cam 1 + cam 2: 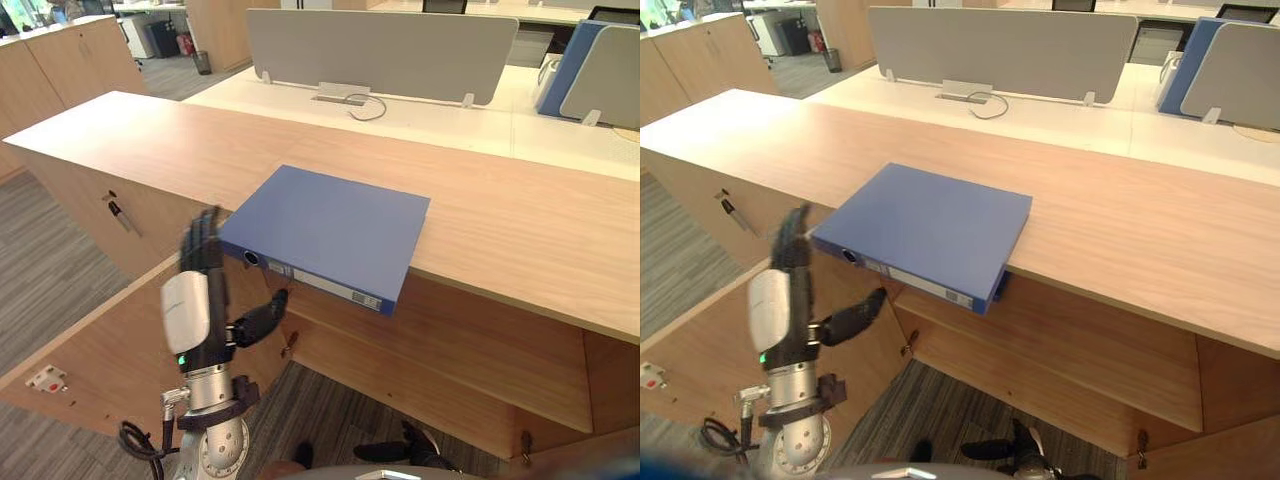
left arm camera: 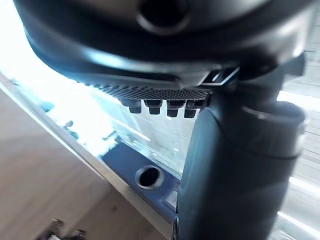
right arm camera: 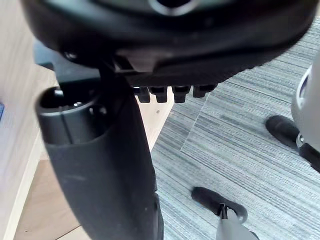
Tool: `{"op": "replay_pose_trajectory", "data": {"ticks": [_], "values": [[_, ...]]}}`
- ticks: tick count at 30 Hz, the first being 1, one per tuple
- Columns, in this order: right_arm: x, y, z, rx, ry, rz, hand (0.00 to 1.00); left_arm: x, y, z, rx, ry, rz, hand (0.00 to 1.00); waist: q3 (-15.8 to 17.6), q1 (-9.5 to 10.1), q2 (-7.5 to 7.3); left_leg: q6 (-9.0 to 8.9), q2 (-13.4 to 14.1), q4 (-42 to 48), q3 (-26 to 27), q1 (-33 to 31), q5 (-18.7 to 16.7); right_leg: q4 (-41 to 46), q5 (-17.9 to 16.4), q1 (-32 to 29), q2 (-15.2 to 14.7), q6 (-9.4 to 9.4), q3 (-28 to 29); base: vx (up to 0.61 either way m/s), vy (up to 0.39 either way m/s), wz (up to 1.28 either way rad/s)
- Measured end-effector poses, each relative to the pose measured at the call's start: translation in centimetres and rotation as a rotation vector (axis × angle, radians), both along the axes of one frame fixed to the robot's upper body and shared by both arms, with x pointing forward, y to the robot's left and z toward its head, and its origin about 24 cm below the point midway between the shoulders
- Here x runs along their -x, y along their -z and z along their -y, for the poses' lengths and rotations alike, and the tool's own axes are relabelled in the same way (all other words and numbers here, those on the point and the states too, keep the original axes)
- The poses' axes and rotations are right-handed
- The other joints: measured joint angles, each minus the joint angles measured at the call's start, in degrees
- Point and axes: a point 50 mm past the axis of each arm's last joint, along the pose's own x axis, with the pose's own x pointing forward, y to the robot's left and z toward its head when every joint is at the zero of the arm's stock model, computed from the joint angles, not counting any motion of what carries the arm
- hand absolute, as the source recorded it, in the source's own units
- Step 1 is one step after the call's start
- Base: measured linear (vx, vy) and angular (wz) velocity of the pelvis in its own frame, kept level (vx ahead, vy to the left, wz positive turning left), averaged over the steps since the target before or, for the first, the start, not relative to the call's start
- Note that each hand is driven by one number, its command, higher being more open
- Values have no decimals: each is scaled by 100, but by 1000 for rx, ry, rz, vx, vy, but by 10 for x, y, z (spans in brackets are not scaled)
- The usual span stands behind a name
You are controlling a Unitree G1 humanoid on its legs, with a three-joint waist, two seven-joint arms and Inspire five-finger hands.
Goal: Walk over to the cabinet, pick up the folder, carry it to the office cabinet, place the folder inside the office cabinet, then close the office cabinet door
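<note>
Blue flat folder (image 1: 330, 225) lies on the long light-wood cabinet top (image 1: 520, 230), spine overhanging its front edge; just left, the left hand (image 1: 200, 300) stands with straight fingers, grasping nothing, before an open wooden door (image 1: 100, 350); the right hand (image 3: 100, 165) hangs relaxed, empty, over grey striped carpet (image 3: 240, 130).

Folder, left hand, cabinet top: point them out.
folder (image 1: 330, 225), left eye view, middle of its blue cover.
left hand (image 1: 187, 310), left eye view, white back of the hand.
cabinet top (image 1: 500, 225), left eye view, bare wood right of the folder.
</note>
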Motion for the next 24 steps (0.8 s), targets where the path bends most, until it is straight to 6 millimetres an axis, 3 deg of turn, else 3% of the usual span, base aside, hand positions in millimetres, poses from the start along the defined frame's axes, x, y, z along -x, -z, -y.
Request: {"op": "replay_pose_trajectory", "data": {"ticks": [12, 21, 24], "values": [[8, 2, 29, 74, -34, -49, 100, 3, -2, -9, -350, 264, -58, 100, -24, -24, -51, -56, 103, -5, 142, -7, 42, -18, -22, -107, 98, -83, 294, -23, -7, -6], [12, 3, 32, 70, -42, -68, 100, -7, -20, -27, -583, 267, 18, 100, -76, -79, -121, -52, 133, -8, 232, 5, 46, -14, -14, -170, 114, -123, 480, -32, 4, -7], [7, 3, 30, 93, -140, -56, 100, -10, -24, -30, -651, 259, 43, 100, -77, -80, -121, -52, 167, -8, 328, 4, 46, -13, 5, -232, 131, -152, 604, -19, 6, -17]]}}
